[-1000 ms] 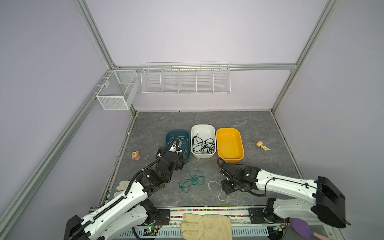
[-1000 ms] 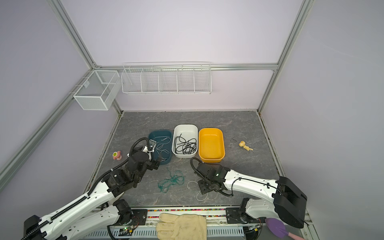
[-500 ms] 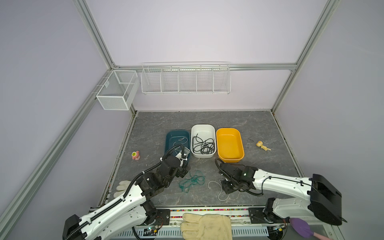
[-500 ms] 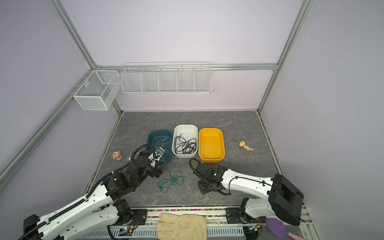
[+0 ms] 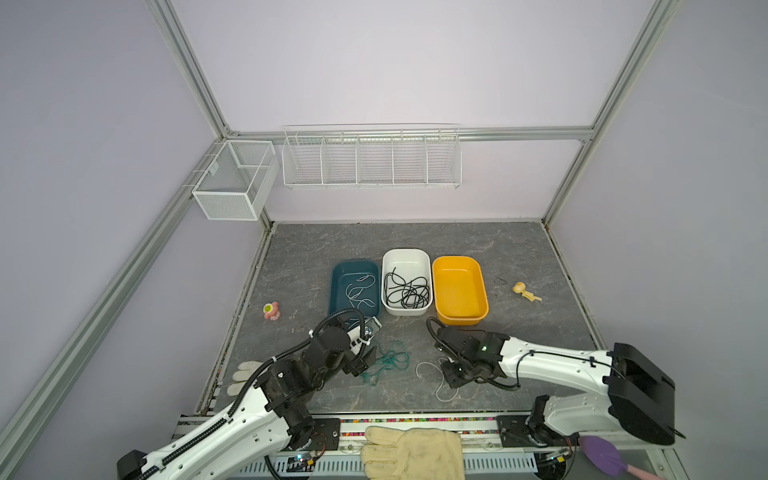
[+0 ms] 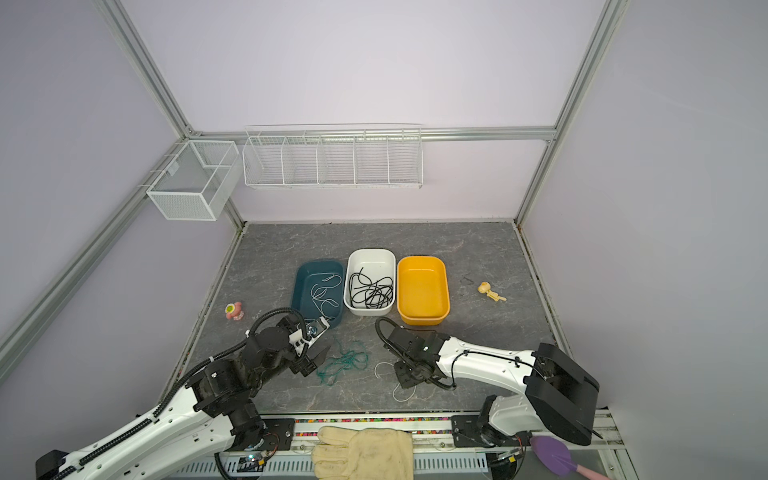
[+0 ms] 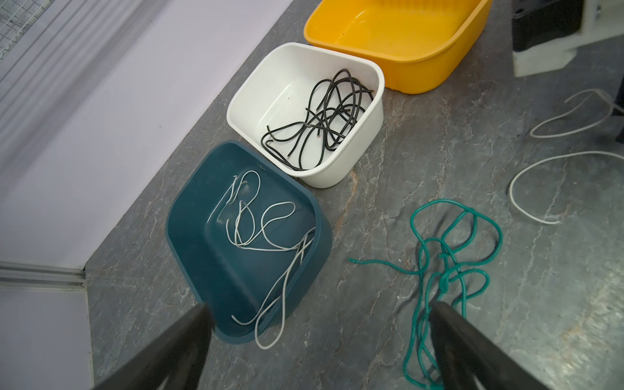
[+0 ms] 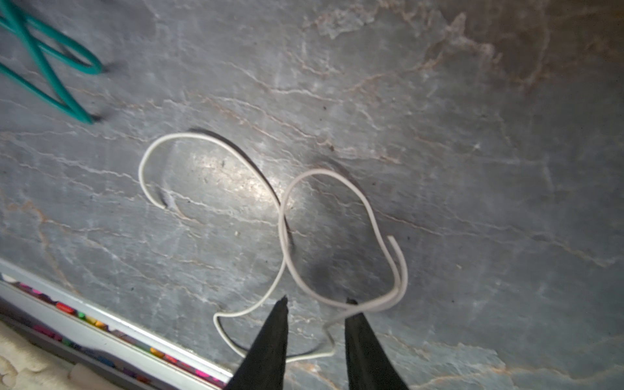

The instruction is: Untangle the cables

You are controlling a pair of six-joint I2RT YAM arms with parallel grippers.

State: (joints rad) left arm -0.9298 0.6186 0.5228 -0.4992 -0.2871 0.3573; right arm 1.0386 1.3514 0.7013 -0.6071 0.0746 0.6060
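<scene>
Both top views are lit evenly from above; only faint shadows are cast onto the tabletop [image 5: 415,241]. The frame rails [image 5: 189,70] are splayed toward the edges by wide-angle distortion. In the left wrist view the white bin [image 7: 358,148] is rendered sharply, while the fingers [image 7: 175,351] of the left gripper [image 7: 319,305] are left out of focus. In the right wrist view a glare patch is seen beside the white cable [image 8: 189,134], and the teal cable [image 8: 28,33] is smeared by blur.

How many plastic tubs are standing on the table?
3, side by side in a row in a top view: the teal tub on the left, the white tub in the middle, the yellow tub on the right. None seems hidden.
</scene>
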